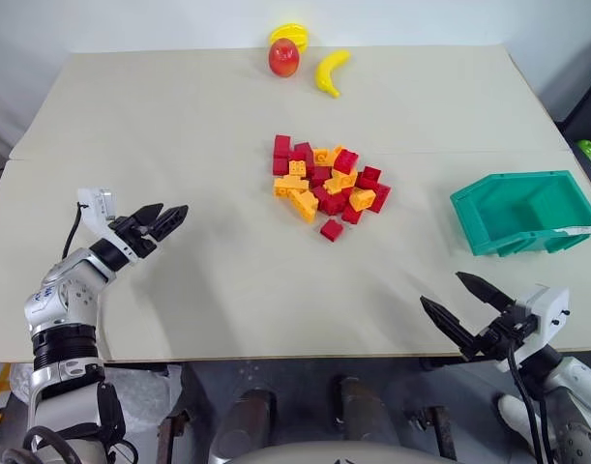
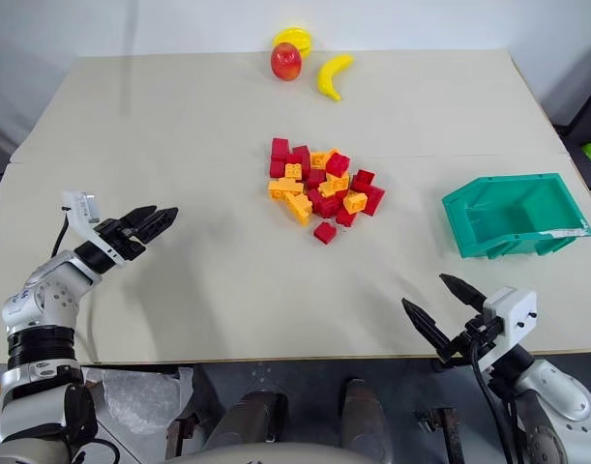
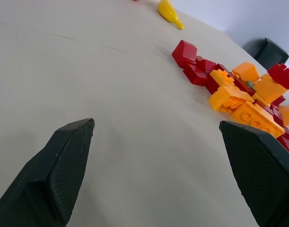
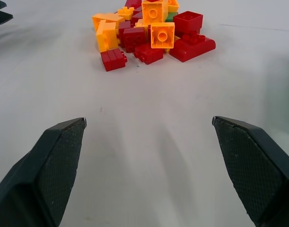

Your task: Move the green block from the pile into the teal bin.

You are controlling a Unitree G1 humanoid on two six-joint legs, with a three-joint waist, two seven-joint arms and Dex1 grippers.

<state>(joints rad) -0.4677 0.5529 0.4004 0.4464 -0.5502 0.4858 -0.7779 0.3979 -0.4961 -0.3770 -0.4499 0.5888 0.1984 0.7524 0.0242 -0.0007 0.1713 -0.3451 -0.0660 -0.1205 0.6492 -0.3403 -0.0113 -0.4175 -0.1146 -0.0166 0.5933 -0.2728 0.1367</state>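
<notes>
The pile (image 1: 324,184) of red and orange bricks lies mid-table. The green block is almost buried in it; a thin green sliver (image 4: 171,18) peeks out behind an orange brick in the right wrist view. The teal bin (image 1: 488,232) stands on the right side of the table, right of the pile, with nothing visible inside. My left gripper (image 1: 169,215) hovers over the table well to the left of the pile, open and empty, its fingers (image 3: 64,161) wide apart. My right gripper (image 1: 441,289) stands open and empty near the table's front edge, below the bin and short of the pile.
A red apple (image 1: 283,58), a yellow round fruit (image 1: 289,35) and a banana (image 1: 331,72) lie at the table's far edge. A lime-green round thing (image 1: 587,148) sits beyond the right edge. Bare tabletop lies between each gripper and the pile.
</notes>
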